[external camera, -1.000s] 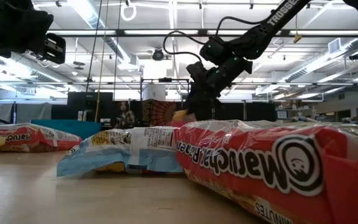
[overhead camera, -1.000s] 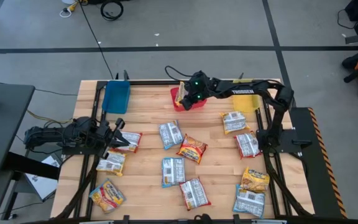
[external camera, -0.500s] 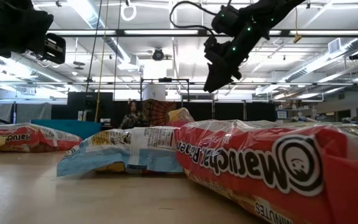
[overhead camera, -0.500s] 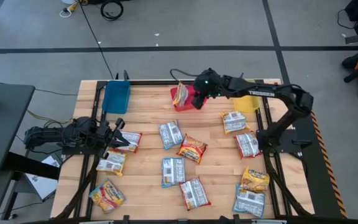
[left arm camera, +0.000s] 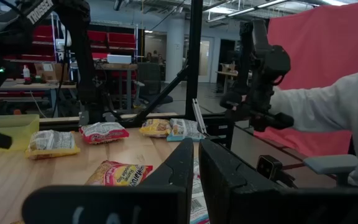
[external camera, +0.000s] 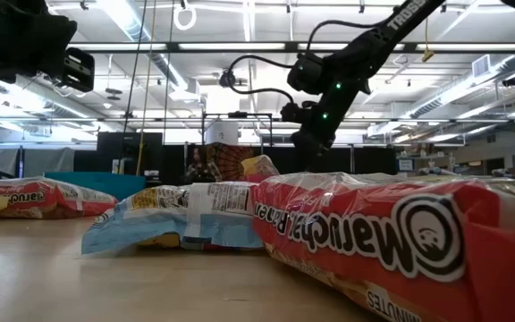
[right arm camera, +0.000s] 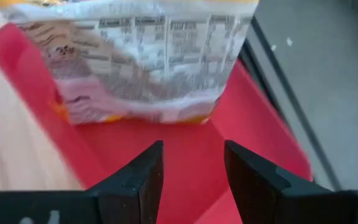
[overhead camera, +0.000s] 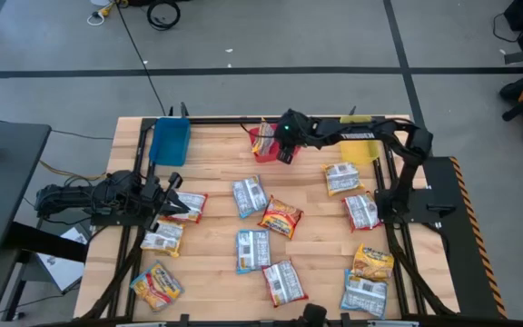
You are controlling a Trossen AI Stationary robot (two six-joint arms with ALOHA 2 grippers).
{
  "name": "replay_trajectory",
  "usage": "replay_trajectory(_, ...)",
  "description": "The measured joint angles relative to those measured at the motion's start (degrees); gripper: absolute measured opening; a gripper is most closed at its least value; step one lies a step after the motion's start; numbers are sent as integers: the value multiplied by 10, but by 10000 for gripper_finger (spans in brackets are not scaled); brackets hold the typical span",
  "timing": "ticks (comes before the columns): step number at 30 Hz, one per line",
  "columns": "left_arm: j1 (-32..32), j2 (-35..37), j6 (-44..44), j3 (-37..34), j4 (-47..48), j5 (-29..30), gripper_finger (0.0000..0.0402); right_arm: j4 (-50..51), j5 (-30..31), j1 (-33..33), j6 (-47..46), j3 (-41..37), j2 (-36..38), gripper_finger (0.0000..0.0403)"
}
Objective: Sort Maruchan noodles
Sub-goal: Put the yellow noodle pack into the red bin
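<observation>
Right end effector (overhead camera: pixel 282 145) hovering over the red bin (overhead camera: pixel 263 146), fingers parted, holding nothing; one noodle packet (right arm camera: pixel 135 62) propped inside that bin. Left end effector (overhead camera: pixel 172 198), pinched narrow, waiting far from the bin beside more packets (overhead camera: pixel 187 207).

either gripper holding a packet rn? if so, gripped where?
Nothing held. Right gripper is open over the red bin, packet lying loose in it. Left gripper is shut and holds nothing.
</observation>
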State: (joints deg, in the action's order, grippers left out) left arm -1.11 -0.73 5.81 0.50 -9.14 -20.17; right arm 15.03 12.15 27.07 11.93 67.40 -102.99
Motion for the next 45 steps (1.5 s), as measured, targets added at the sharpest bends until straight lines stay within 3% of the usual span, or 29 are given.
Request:
replay_trajectory(4,0,0,0,0,-2,0,32,-29,-15,23,52,0,-1,172)
replay_trajectory(7,0,0,-10,0,-27,13,32,-37,-74,51,58,0,-1,172)
replay_trajectory(10,0,0,-3,0,-56,65,32,-38,-124,70,58,0,-1,172)
replay_trajectory(15,0,-32,-3,0,-49,169,29,-38,-133,69,58,0,-1,172)
replay_trajectory(21,0,-180,13,19,-106,285,9,-38,-113,47,59,0,-1,171)
replay_trajectory(26,-18,-343,-6,114,-100,359,6,-39,-91,45,60,0,-1,171)
replay_trajectory(31,-80,-516,2,209,-65,418,7,-38,-84,44,49,0,-1,171)
replay_trajectory(34,-130,-616,-6,252,-58,404,8,-38,-86,44,47,0,-1,171)
replay_trajectory(40,-241,-769,-42,351,-36,323,8,-49,-86,45,47,0,-1,171)
replay_trajectory(45,-307,-864,-83,403,-19,233,8,-42,-88,62,-34,0,0,171)
